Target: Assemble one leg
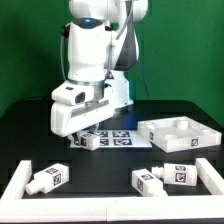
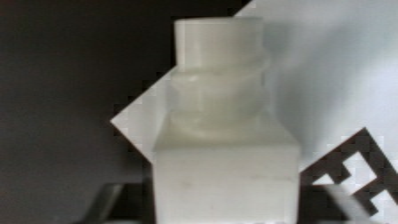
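1. Pincer (image 1: 83,128): sits low at the exterior view's left, directly over the leg (image 1: 88,141) on the table (image 1: 105,165); clamped on the leg.
2. Wrist view: fills with the leg (image 2: 222,130), blocky end nearest, round stub beyond.
3. Just rightward: marker board (image 1: 120,136).
4. Far right, well apart: tray-like part (image 1: 185,143).
5. Looks like the releasing step; next calls for opening the pincer to let go of the leg.

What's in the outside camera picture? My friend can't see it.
A white robot arm holds its pincer low over a white peg. Three more pegs lie nearer the camera on the black table, and a square tray sits nearby.
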You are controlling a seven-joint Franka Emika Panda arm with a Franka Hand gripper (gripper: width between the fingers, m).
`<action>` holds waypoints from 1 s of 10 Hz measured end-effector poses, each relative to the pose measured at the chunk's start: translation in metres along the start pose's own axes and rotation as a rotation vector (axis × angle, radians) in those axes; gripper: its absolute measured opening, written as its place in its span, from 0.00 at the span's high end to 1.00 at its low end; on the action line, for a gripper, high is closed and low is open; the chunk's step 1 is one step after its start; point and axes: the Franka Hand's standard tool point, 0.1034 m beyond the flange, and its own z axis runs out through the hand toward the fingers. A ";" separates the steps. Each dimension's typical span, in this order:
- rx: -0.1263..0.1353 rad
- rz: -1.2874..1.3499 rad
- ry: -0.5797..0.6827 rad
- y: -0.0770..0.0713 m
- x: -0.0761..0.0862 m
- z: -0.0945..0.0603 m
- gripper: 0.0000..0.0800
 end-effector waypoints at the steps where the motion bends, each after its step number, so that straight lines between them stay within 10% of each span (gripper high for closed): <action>1: 0.000 -0.001 -0.001 0.001 0.001 -0.001 0.37; 2: 0.040 0.017 -0.045 0.005 0.009 -0.010 0.37; 6: -0.012 0.019 -0.054 0.052 0.093 -0.055 0.20; 10: -0.011 0.015 -0.055 0.052 0.093 -0.053 0.19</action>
